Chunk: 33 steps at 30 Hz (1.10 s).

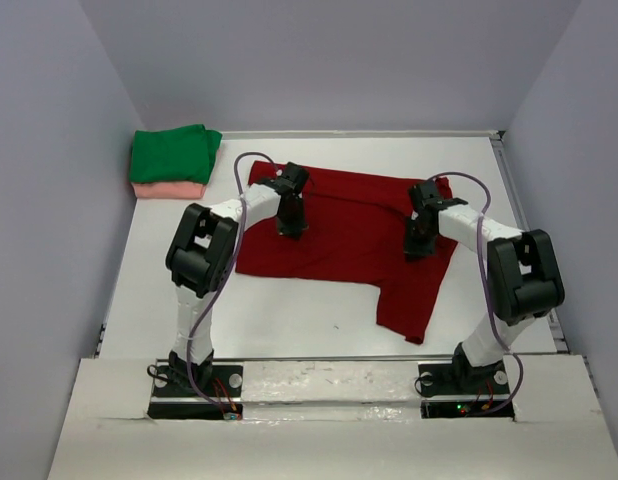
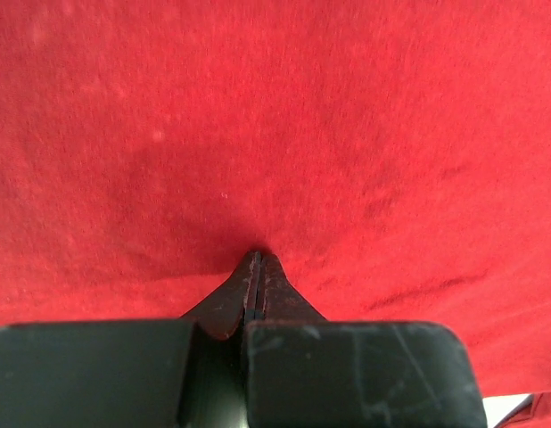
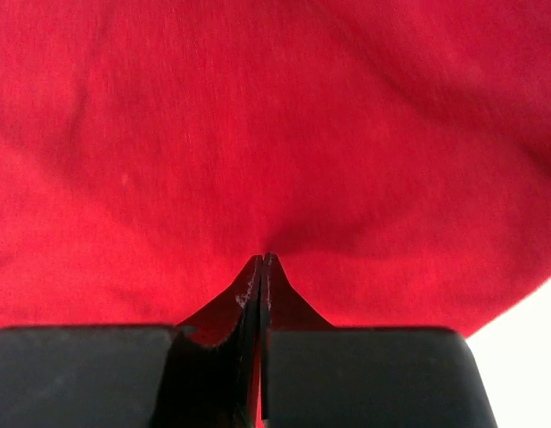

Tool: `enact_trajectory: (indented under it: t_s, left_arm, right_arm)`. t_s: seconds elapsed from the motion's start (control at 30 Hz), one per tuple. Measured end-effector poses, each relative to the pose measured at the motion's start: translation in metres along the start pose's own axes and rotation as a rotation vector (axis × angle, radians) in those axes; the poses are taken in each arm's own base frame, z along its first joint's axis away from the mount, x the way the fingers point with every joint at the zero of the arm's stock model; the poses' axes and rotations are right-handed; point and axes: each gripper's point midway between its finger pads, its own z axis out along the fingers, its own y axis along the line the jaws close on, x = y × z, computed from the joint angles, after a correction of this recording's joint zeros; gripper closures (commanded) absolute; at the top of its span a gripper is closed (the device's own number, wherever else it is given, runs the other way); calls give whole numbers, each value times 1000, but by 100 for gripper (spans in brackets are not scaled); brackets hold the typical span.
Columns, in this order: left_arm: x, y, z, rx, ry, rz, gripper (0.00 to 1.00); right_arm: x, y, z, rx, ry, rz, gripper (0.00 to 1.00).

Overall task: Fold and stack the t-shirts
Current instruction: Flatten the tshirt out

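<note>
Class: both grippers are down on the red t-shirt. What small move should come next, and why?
Probably keep both grippers low and drag the shirt towards the back of the table. The left gripper and right gripper are each shut on a pinch of the dark red t-shirt, which lies partly folded on the table; the green t-shirt sits folded on the pink t-shirt.

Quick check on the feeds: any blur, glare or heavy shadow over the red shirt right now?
Top external: evenly lit, sharp, no glare; only faint shadows on the dark red t-shirt. Left wrist: cloth slightly soft, left gripper dark against it. Right wrist: same softness around the right gripper; white table blown out at lower right.
</note>
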Motion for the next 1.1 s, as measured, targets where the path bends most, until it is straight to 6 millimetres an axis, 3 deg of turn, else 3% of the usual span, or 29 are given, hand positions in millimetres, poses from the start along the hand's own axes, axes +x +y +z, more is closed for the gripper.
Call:
enact_trajectory:
  t_s: [0.13, 0.47, 0.77, 1.1]
  left_arm:
    - [-6, -4, 3, 8, 7, -2, 100]
    - [-30, -24, 15, 42, 14, -7, 100]
    - [-79, -39, 33, 89, -8, -37, 100]
    - [-116, -10, 38, 105, -28, -116, 100]
  right_arm:
    - [-6, 4, 15, 5, 29, -14, 100]
    - [-44, 20, 29, 7, 40, -42, 100]
    - [-117, 43, 50, 10, -11, -50, 100]
    - [-184, 39, 67, 8, -79, -40, 100]
